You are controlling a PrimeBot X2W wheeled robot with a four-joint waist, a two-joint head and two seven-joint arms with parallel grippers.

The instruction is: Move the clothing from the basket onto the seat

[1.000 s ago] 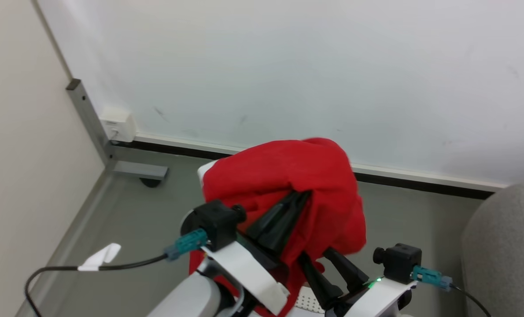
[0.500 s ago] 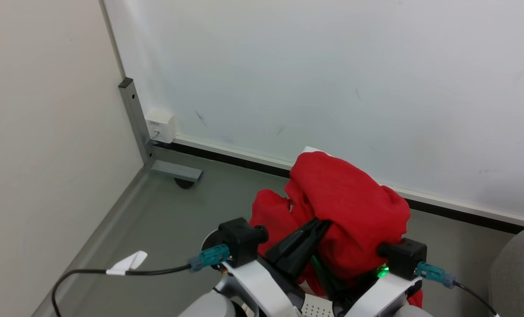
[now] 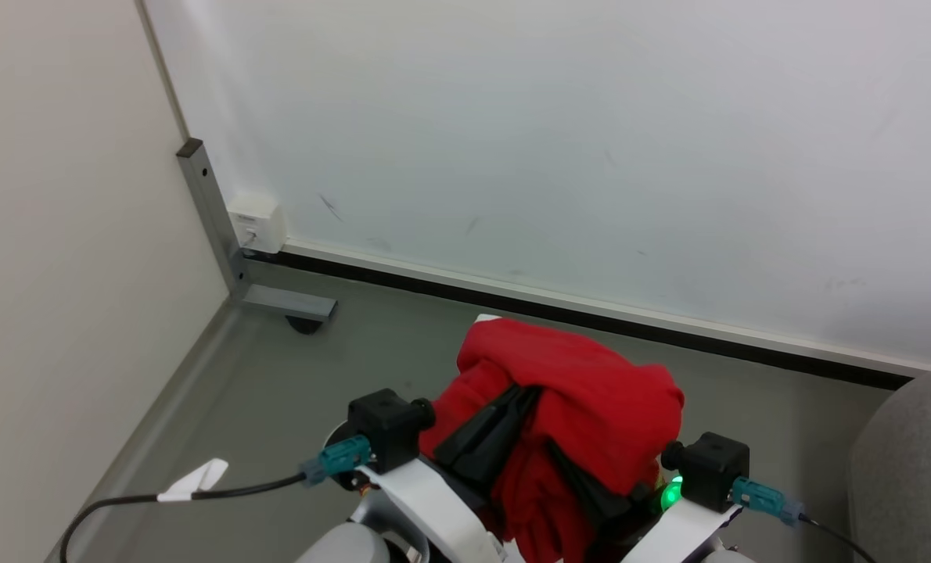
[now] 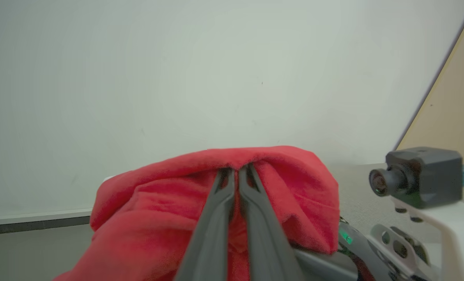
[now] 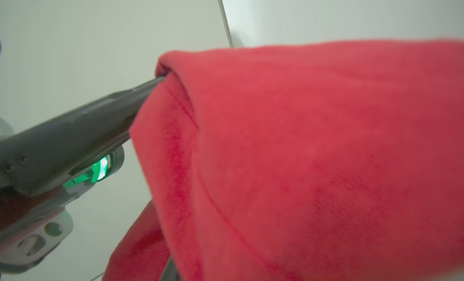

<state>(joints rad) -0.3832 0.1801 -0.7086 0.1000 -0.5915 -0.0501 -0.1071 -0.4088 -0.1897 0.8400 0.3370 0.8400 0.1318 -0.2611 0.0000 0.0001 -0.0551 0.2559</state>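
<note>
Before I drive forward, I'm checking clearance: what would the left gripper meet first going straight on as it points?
The red garment: the left gripper is shut on a fold draped over its tips. Beyond that, likely the pale wall, though depth is unclear.

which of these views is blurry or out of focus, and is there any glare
Head view: sharp, with soft even light and no hard shadows; a green lamp blooms a little beside the clothing. Left wrist view: fabric crisp, left gripper blurred toward the bottom edge. Right wrist view: the clothing is so close that it looks soft, smeared at the right edge.
</note>
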